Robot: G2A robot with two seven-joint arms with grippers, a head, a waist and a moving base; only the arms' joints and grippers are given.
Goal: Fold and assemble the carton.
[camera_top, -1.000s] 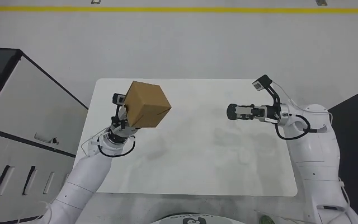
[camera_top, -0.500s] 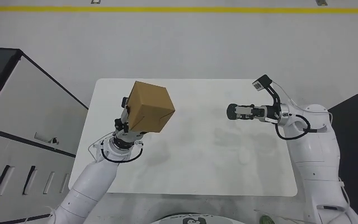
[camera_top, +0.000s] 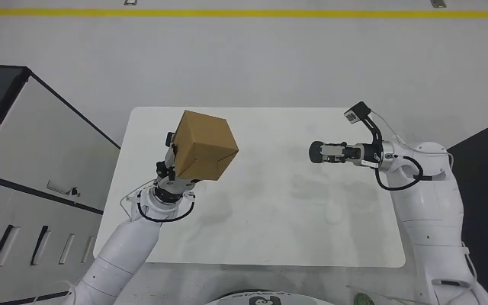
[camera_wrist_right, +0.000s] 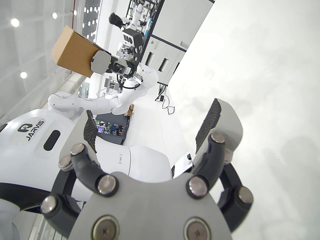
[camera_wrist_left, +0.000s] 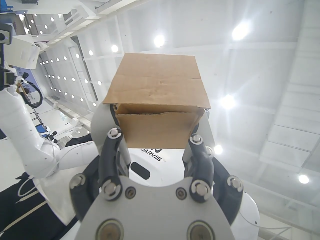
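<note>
A brown cardboard carton (camera_top: pixel 206 145), folded into a closed cube, is held up in the air over the left part of the white table (camera_top: pixel 305 221). My left gripper (camera_top: pixel 174 169) is under it, pointing upward, and is shut on the carton's lower end (camera_wrist_left: pixel 157 96), with one finger on each side. A flap edge shows along the carton's underside in the left wrist view. My right gripper (camera_top: pixel 313 151) hovers over the right part of the table, pointing toward the carton, open with nothing between its fingers (camera_wrist_right: pixel 212 123). The right wrist view shows the carton (camera_wrist_right: pixel 73 51) far off.
A grey cabinet (camera_top: pixel 38 145) stands beside the table's left edge. The table's bare middle (camera_top: pixel 290 183) lies between the two arms. A yellow line (camera_top: pixel 244 12) runs across the floor behind the table.
The left arm has carried the carton slightly to the right and tilted it a little, then held still. The right arm has not moved.
</note>
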